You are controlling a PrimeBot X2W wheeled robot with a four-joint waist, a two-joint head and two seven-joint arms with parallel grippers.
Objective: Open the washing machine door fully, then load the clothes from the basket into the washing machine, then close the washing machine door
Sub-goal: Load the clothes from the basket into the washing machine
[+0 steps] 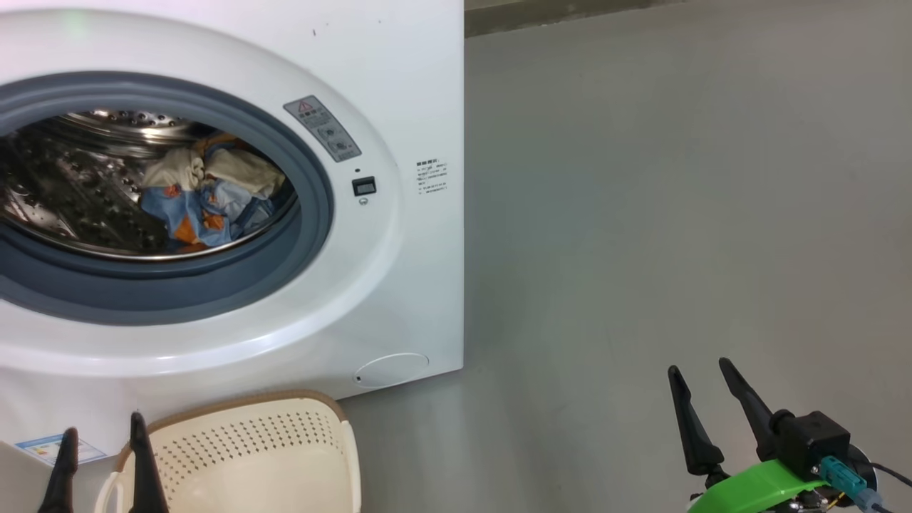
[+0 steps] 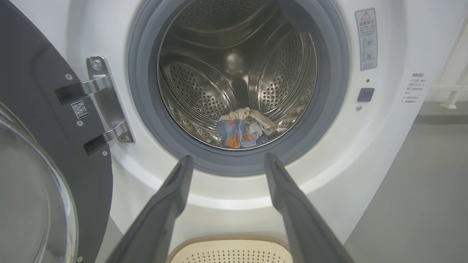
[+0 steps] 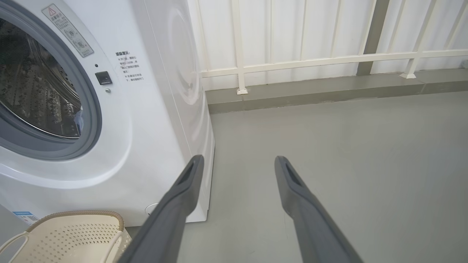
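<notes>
Head view: the white washing machine (image 1: 406, 285) stands open, with the clothes (image 1: 206, 199), blue-orange and cream, bunched low in its drum (image 1: 85, 185). The cream basket (image 1: 285, 442) sits on the floor (image 1: 641, 214) just before it. The left gripper (image 1: 102, 425) is at the basket's left edge, fingers spread. The right gripper (image 1: 699, 367), fingers also apart, hangs well to the right. Left wrist view: the washing machine door (image 2: 44, 120) is swung aside at left. Right wrist view: a white railing (image 3: 310, 60) stands behind.
</notes>
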